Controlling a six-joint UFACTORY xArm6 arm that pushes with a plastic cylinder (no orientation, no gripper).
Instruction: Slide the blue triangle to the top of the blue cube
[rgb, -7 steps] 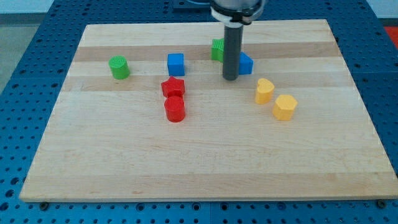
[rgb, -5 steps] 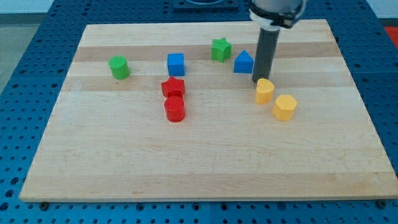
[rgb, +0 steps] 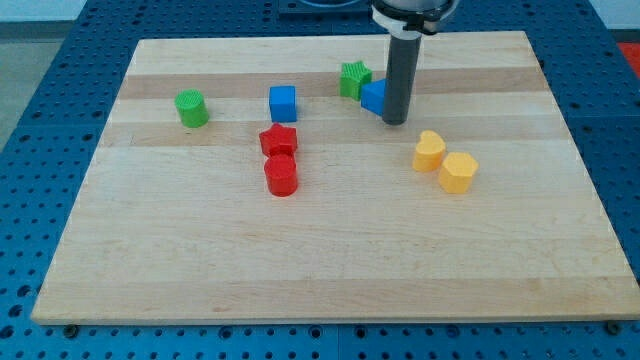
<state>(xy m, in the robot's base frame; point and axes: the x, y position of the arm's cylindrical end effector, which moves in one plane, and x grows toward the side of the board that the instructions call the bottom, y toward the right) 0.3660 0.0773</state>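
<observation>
Blue triangle (rgb: 374, 96) now against green star (rgb: 353, 79)

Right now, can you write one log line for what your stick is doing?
my tip: at right edge of blue triangle | triangle: touching green star | blue cube: apart, to view's left | goal: not yet met

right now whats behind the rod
The blue triangle sits behind my rod; only its left part shows, the rest is covered. The green star is just left of it. My tip rests at the triangle's right side.
</observation>
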